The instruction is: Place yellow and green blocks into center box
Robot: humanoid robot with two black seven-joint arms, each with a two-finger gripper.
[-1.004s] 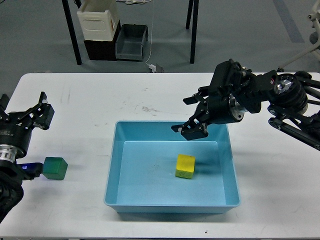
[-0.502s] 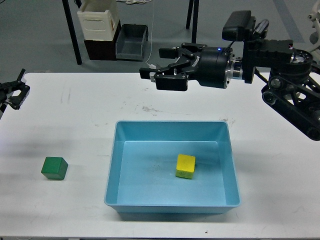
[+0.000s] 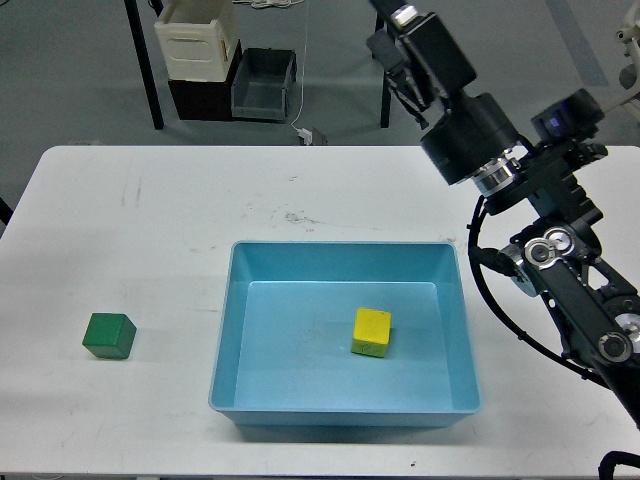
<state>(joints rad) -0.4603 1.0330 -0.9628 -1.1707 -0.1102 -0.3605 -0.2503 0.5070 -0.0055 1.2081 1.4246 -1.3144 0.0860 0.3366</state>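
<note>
The yellow block (image 3: 371, 332) lies on the floor of the blue box (image 3: 225, 330), a little toward three o'clock from the box's middle, touching none of its walls. The box sits at the centre of the white desk (image 3: 150, 220). The green block (image 3: 108, 335) rests on the desk out at nine o'clock from the box, well apart from its wall, with bare desk all around it.

My right arm (image 3: 470, 130) rises from the four o'clock side of the view and reaches up toward one o'clock, high over the far edge of the desk. Its end effector runs past the top edge of the view, so I cannot tell whether the fingers are apart or together. My left arm and its end effector do not show anywhere.

Past the desk at eleven o'clock, a cream container (image 3: 197, 40) and a grey bin (image 3: 263, 85) stand on the floor.
</note>
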